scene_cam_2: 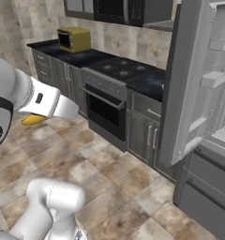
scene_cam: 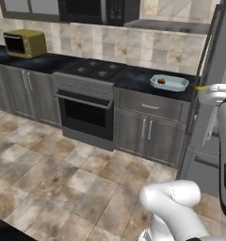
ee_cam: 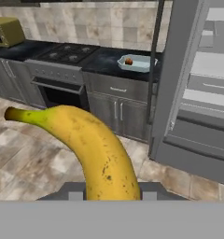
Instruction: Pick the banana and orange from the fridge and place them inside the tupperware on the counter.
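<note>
The banana (ee_cam: 102, 149) sits clenched between the fingers (ee_cam: 107, 195), its curved yellow body rising from the bottom of the hand view and arching toward ten o'clock, the dark tip hanging over the floor. From the left base view only its yellow tip (scene_cam: 199, 87) pokes out beside the white wrist, just at three o'clock of the tray; from the right base view it shows beneath the forearm (scene_cam_2: 33, 120). It is held in the air, well apart from the worktop.

The orange (scene_cam: 161, 81) already lies inside the tupperware (scene_cam: 170, 84), a small dark ball toward the tray's nine o'clock end. So I judge half the job done: one fruit is delivered, the other is out of the fridge and in hand, and what is left is to carry it across, lower it into the tray beside the orange and let go.

The tupperware rests on the black marbled worktop (scene_cam: 133, 77), close to the fridge (scene_cam_2: 203, 93), whose door stands open with pale shelves and racks on show. At nine o'clock of the tray is the gas stove top (scene_cam: 93, 69) over a dark oven (scene_cam: 84, 113), and further that way an olive-yellow toaster oven (scene_cam: 24, 43) on the same run of worktop. Grey cabinets (scene_cam: 148, 134) with silver handles sit below, a tiled splashback (scene_cam: 124, 44) behind, and mottled brown stone tiles (scene_cam: 63, 179) cover the floor.
</note>
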Controlling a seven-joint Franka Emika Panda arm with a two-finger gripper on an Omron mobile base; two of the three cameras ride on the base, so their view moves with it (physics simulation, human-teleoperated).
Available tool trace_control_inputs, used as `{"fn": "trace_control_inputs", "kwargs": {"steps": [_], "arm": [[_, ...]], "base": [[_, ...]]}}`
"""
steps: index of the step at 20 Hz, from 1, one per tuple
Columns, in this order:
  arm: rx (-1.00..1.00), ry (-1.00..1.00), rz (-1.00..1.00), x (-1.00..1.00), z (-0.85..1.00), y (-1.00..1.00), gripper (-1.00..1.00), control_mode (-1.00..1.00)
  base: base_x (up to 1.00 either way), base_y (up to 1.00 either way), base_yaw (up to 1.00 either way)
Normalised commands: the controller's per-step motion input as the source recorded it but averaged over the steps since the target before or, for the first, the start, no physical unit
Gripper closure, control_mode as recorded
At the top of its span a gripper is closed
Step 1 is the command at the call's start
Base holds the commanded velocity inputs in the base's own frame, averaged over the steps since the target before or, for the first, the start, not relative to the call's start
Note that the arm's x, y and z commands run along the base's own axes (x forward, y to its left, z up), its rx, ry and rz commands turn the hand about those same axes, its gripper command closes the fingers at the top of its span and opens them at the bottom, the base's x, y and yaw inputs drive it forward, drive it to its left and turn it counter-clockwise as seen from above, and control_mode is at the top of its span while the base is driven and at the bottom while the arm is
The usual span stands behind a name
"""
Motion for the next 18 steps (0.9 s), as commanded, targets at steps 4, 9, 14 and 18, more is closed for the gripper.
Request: {"fn": "trace_control_inputs", "kwargs": {"steps": [4,9,14,18], "arm": [[0.00,0.00,0.00,0.00,0.00,0.00,1.00,1.00],[0.00,0.00,0.00,0.00,0.00,0.00,1.00,1.00],[0.00,0.00,0.00,0.00,0.00,0.00,1.00,1.00],[0.00,0.00,0.00,0.00,0.00,0.00,1.00,1.00]], "base": [[0.61,0.00,0.14],[0.80,0.00,0.41],[0.82,0.00,0.30],[0.87,0.00,0.00]]}}
